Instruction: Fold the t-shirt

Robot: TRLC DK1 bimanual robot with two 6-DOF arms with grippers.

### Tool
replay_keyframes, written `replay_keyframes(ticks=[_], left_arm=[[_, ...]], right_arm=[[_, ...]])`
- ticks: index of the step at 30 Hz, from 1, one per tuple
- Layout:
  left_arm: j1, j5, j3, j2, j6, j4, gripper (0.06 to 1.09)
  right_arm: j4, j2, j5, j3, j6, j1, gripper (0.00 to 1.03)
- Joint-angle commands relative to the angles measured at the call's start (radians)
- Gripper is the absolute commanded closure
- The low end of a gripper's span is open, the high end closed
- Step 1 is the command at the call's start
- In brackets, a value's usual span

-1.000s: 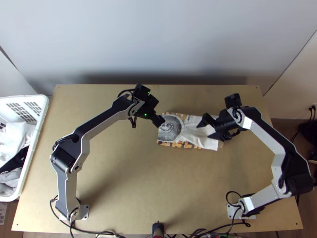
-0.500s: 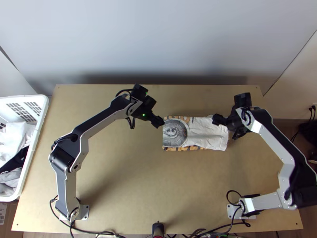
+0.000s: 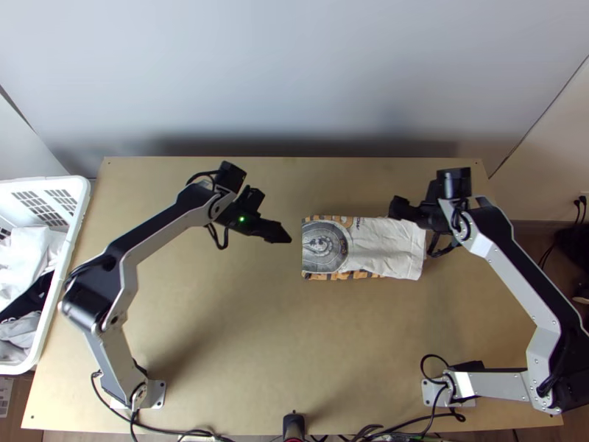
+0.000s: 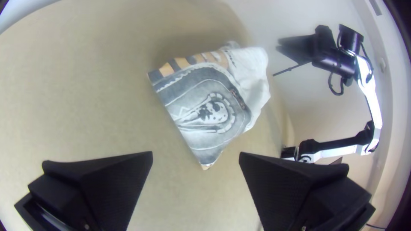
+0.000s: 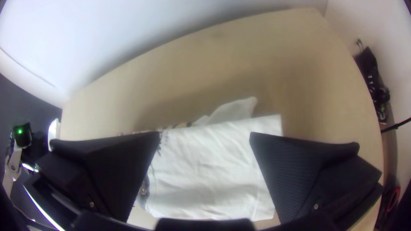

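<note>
The left gripper (image 3: 286,234) is held wide-fingered just beside the printed end of the t-shirt (image 3: 368,247), and the right gripper (image 3: 400,209), also spread wide, is poised above its white end. Both arms are bent outward at the elbow, then angled inward; the shirt is laid in a flat folded rectangle on the table (image 3: 221,331), right of the middle.

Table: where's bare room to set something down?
Best: the table nearside of the t-shirt, inboard of the left base and right base. Narrower strip between shirt and far edge. Crowded: shirt's right end in the top view, under the right gripper; left gripper hovers off its left end.
</note>
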Motion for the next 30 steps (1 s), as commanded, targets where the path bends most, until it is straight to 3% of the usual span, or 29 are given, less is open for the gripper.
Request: replay_keyframes(ticks=[1,9,16,20,24,30], left_arm=[[-0.005,-0.034,-0.125,-0.114,0.024,0.022,0.10],[-0.005,-0.054,-0.126,-0.166,0.023,0.022,0.10],[-0.005,-0.077,-0.117,-0.199,0.014,0.012,0.10],[0.009,-0.084,-0.120,-0.219,0.014,0.003,0.10],[0.015,-0.092,-0.117,-0.229,0.014,0.003,0.10],[0.004,-0.127,-0.116,-0.227,0.012,0.003,0.10]], right_arm=[[0.005,0.014,-0.026,-0.054,0.040,-0.153,0.05],[0.019,0.090,-0.278,-0.117,0.058,-0.327,0.05],[0.061,0.105,-0.325,-0.142,0.037,-0.317,0.05],[0.102,-0.053,-0.307,-0.137,0.008,-0.164,0.05],[0.117,-0.142,-0.094,-0.134,-0.100,0.117,0.05],[0.108,-0.056,-0.005,-0.209,-0.140,0.404,0.05]])
